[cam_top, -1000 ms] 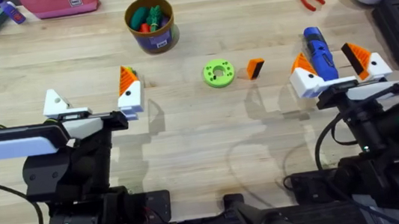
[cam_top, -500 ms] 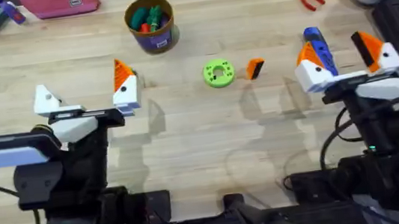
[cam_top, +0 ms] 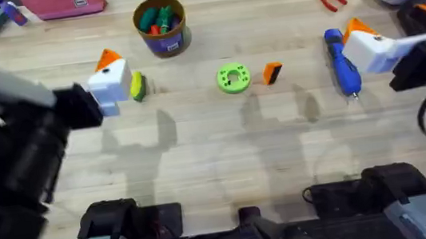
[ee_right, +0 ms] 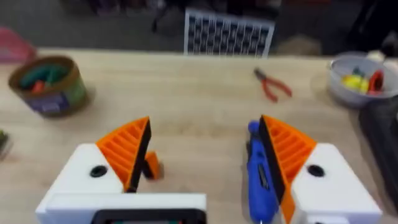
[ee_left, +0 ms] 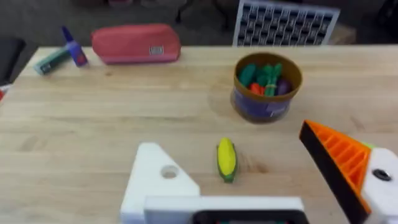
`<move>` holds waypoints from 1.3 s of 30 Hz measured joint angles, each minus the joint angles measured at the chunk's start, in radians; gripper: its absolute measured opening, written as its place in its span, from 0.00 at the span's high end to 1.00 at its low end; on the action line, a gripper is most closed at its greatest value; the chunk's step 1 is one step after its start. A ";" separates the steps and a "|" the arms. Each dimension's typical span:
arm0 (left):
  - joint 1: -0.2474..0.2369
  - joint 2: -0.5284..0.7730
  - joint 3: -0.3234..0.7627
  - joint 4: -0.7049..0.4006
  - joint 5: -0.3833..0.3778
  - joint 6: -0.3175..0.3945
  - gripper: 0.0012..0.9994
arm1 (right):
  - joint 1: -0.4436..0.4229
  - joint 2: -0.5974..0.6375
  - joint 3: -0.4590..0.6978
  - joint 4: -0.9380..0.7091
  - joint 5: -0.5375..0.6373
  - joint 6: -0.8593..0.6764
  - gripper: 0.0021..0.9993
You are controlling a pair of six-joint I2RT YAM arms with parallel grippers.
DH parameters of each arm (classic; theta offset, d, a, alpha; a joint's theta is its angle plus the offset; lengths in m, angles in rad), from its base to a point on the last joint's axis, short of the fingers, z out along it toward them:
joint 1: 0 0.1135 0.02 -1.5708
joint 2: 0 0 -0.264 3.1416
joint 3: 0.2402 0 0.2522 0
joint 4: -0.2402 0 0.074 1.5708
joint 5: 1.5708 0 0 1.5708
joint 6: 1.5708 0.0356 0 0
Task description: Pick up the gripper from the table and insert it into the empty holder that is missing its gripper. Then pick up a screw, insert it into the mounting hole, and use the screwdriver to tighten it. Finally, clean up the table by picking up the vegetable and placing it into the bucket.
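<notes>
Lifting off the desk (cam_top: 200, 145), both arms now up vs 1 s ago.
Left jaws (ee_left: 264, 180) wide open, empty, holder (ee_left: 155, 177) bare; right jaws (ee_right: 199, 155) open, empty; gripper (cam_top: 273, 72) untouched mid-desk, pick still pending.

**No writing we can read**

We find no legible text, number or brand. The red pouch (ee_left: 136, 43), far beyond the left gripper (ee_left: 261, 180) across the table, carries a small pale tag, but we cannot make out its marks. The bucket (ee_left: 267, 87), ahead of that gripper's orange-padded finger, has a dark blue band with no lettering we can read. The screwdriver (ee_right: 259, 177), below the right gripper's (ee_right: 205, 165) finger, shows nothing legible either
</notes>
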 joint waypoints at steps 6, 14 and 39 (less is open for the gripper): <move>0.000 0.269 0.191 -0.150 -0.005 0.000 0.01 | 0.000 0.266 0.202 -0.247 -0.003 0.000 0.01; 0.000 0.555 0.327 -0.304 -0.007 0.000 0.01 | 0.000 0.512 0.362 -0.450 -0.003 0.000 0.01; 0.000 1.102 0.609 -0.440 0.016 0.000 0.01 | 0.000 0.620 0.386 -0.476 -0.003 0.000 0.01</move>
